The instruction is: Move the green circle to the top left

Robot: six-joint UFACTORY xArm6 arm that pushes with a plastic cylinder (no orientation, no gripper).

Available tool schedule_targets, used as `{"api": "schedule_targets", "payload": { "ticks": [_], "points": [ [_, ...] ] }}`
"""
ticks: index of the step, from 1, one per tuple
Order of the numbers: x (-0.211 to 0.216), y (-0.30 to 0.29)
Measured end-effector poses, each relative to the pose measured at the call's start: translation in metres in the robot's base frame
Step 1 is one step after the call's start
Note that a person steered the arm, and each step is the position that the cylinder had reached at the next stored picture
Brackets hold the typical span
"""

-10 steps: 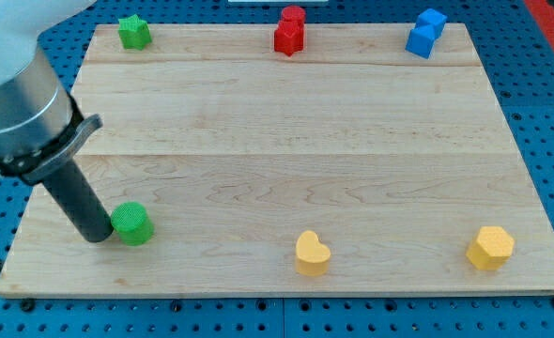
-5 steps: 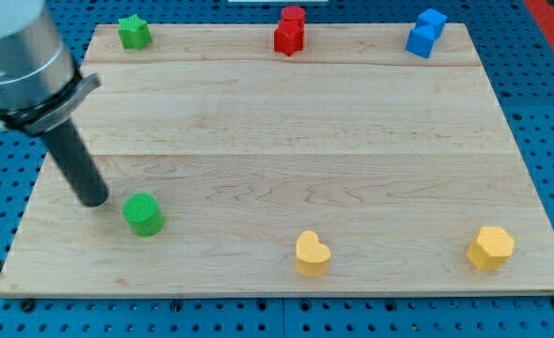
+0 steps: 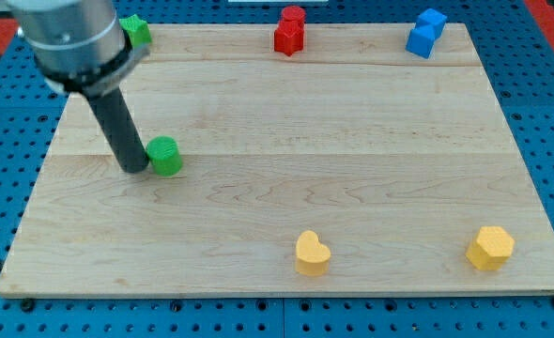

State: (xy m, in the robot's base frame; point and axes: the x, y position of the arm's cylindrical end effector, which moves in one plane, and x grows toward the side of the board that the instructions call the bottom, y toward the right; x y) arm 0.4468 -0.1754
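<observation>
- The rod comes down from the top left corner of the surface [image 3: 258, 282], and my tip [image 3: 134, 170] sits on the wood in the left half, roughly midway between the top and bottom edges.
- There is no hand on this arm, only the bare rod, so nothing opens, closes or grips; all it can do is push.
- The green circle [image 3: 165, 156] lies just to the right of my tip, touching it or all but touching; I cannot make out a gap between them.
- That puts the circle in the left part of the surface, near mid-height, well short of the top left corner.
- A green star [image 3: 138, 29] already sits at that top left corner, half hidden behind the arm's body.
- As I judge it, the job is partly done: the circle stands well clear of the bottom edge, yet the upper half of the climb is left.
- My tip is beside the circle, not below it, so a push from here would send it rightward; I would expect the tip to need to get under it, on its bottom-right side, first.
- The circle is a short round cylinder standing flat side up; seen from above it has no long axis and points no particular way.
- Further right, a red block [image 3: 290, 29] sits at the middle of the top edge and a blue block [image 3: 425, 32] near the top right corner.
- Along the bottom edge, a yellow heart [image 3: 312, 253] lies past centre and a yellow hexagon [image 3: 490, 247] near the bottom right corner, all well apart from the circle.
</observation>
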Motion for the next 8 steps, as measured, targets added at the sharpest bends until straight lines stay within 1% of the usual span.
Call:
{"api": "schedule_targets", "payload": {
  "ticks": [1, 2, 3, 4, 5, 6, 7, 8],
  "points": [
    [-0.014, -0.001],
    [0.043, -0.009],
    [0.068, 0.018],
    [0.022, 0.053],
    [-0.054, 0.038],
    [-0.129, 0.008],
    [-0.153, 0.008],
    [-0.102, 0.008]
  ]
}}
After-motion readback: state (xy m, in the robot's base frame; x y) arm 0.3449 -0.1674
